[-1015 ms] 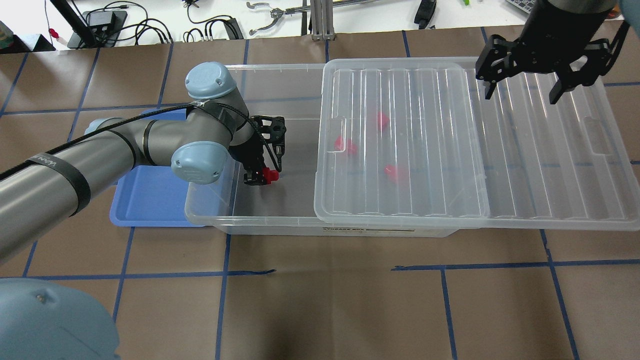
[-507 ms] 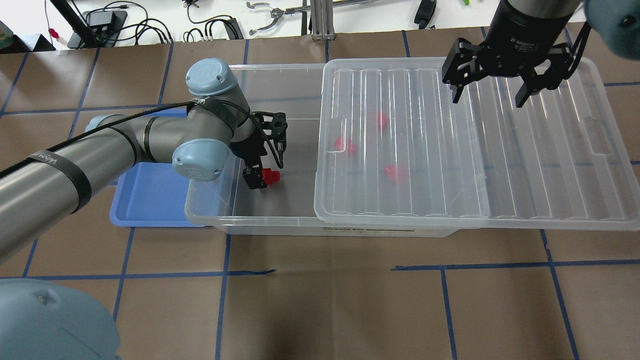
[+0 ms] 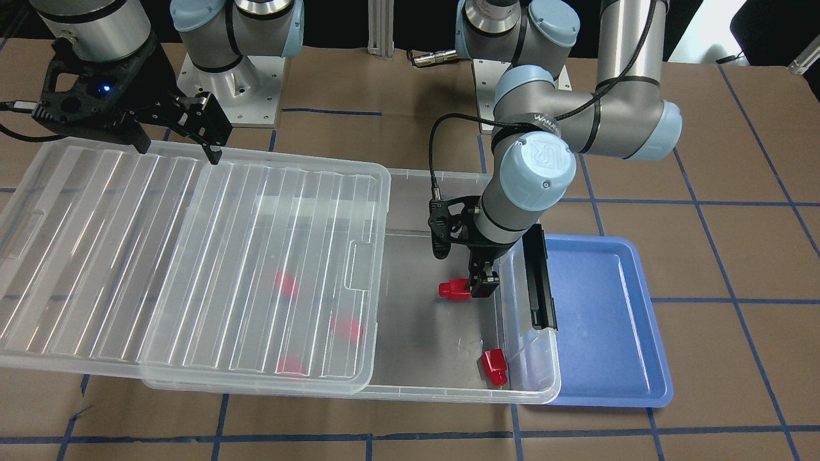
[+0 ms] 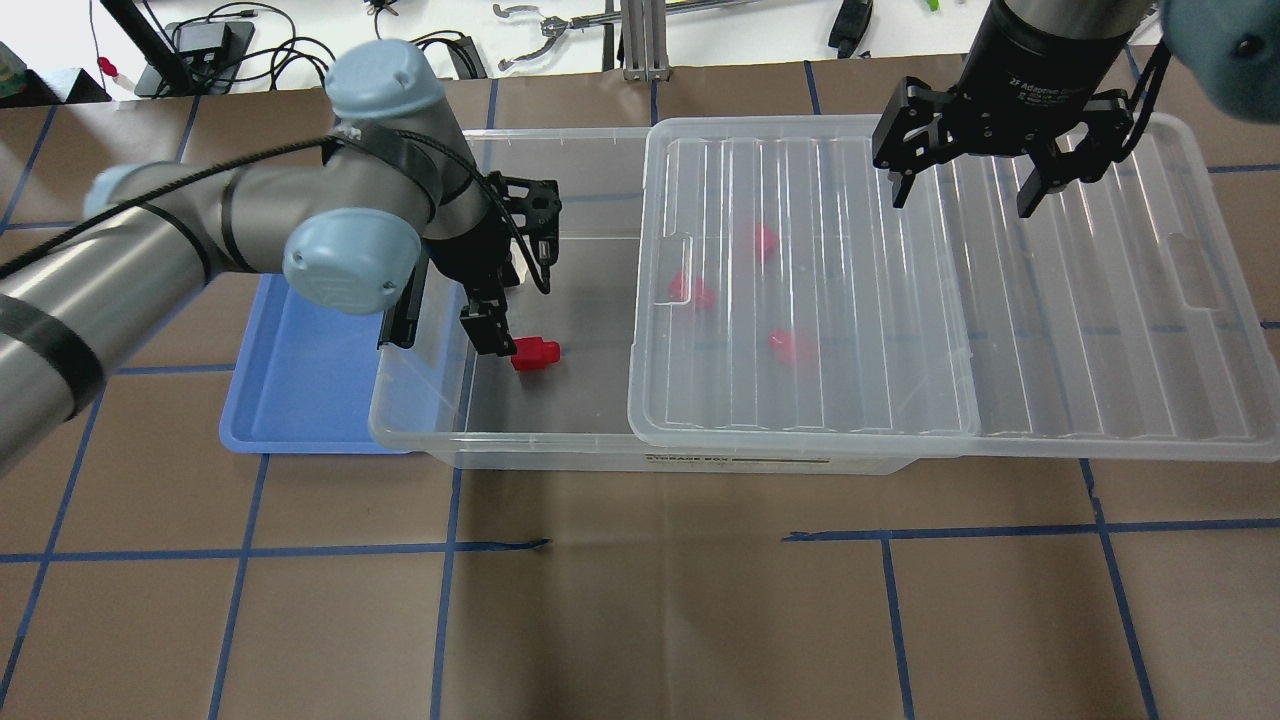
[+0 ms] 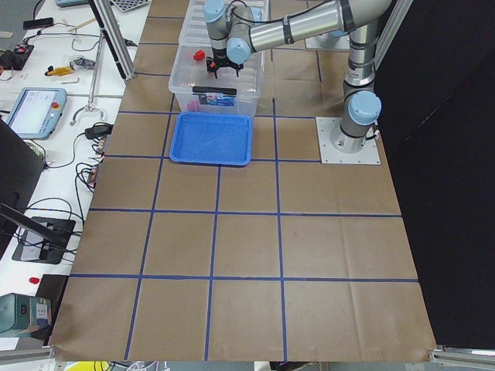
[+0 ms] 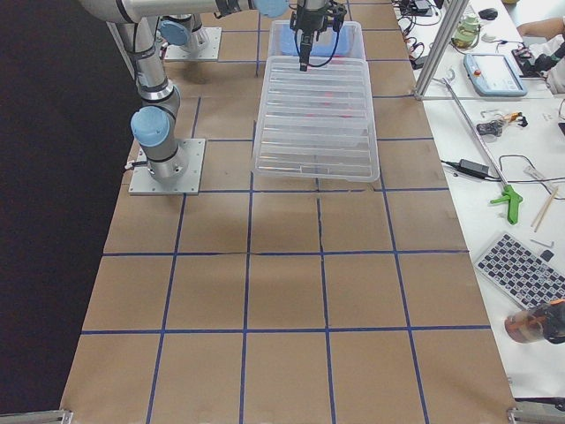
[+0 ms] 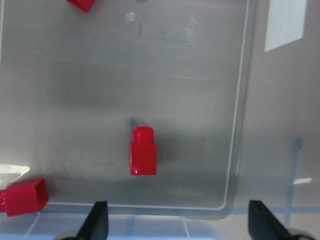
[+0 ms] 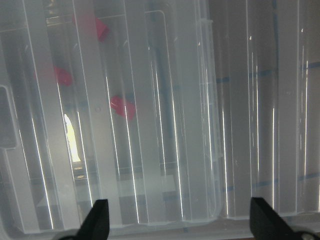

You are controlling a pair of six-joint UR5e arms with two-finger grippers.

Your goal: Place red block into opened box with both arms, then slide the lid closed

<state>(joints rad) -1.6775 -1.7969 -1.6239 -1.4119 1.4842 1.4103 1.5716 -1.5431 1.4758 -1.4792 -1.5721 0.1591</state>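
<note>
A red block (image 4: 535, 352) (image 3: 453, 289) (image 7: 143, 152) lies free on the floor of the clear box (image 4: 520, 437), in its uncovered left part. Just above and beside it hangs my left gripper (image 4: 516, 306) (image 3: 460, 269) (image 7: 180, 220), open with nothing between its fingers. A second red block (image 3: 494, 367) rests in the box corner by the black latch bar (image 3: 538, 282). Three more red blocks (image 4: 790, 345) show blurred under the ridged lid (image 4: 1100, 330), which covers the box's right part and overhangs it. My right gripper (image 4: 960, 190) (image 8: 180, 220) hovers open over the lid's far edge.
A blue tray (image 4: 300, 390) sits against the box's left short end, partly under my left arm. Cables and tools lie on the white bench (image 4: 300, 40) beyond the table. Brown paper with a blue tape grid (image 4: 700, 600) covers the table in front of the box.
My left gripper has let go of the red block and lifted away toward the back left; the block stays on the box floor. My right gripper has moved left over the lid.
</note>
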